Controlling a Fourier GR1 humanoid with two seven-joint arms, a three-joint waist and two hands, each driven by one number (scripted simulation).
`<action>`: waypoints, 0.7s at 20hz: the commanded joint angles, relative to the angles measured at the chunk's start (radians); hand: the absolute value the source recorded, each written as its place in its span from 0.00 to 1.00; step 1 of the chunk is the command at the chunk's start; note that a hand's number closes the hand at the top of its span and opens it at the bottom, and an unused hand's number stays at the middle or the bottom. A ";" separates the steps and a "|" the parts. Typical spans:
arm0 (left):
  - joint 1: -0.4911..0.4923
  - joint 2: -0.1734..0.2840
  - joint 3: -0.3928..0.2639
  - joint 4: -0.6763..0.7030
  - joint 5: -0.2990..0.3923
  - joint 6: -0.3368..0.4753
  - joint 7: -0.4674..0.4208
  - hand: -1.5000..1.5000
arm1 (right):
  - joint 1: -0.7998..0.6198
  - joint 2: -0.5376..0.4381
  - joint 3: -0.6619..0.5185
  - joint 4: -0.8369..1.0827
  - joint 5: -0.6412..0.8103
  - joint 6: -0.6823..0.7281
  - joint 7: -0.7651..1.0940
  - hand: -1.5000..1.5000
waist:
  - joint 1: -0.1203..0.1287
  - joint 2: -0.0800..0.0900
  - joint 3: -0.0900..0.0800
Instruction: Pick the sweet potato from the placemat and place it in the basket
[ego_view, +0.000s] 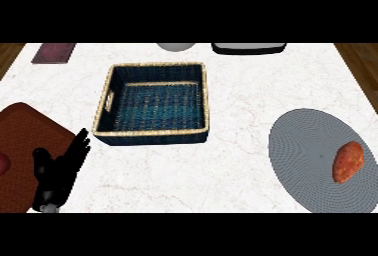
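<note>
We see only our left hand (57, 172), fingers straight and spread, holding nothing. One sweet potato (348, 161) lies on the grey placemat (306, 150), cut off at the edge, far right of those fingers; one basket (153, 103) sits up and right of them.

We have a single head view, looking steeply down on the white marbled counter (221, 170). It faces away from us, with the dark blue woven basket (153, 104) near centre and the round grey placemat (310, 150) cut by the right edge.
</note>
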 joint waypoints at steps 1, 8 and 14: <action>0.063 0.006 0.001 0.072 0.014 -0.020 0.034 0.50 | -0.016 -0.206 -0.065 -0.053 -0.074 0.198 0.123 0.00 | -0.007 0.008 -0.009; 0.068 -0.001 -0.008 0.047 -0.008 0.011 0.070 0.50 | 0.043 -0.395 -0.127 -0.012 -0.287 0.569 0.164 0.00 | -0.025 0.008 -0.006; 0.096 -0.031 -0.034 0.042 -0.020 -0.004 0.040 0.50 | 0.061 -0.453 -0.175 -0.022 -0.356 0.682 0.243 0.00 | 0.004 0.013 -0.005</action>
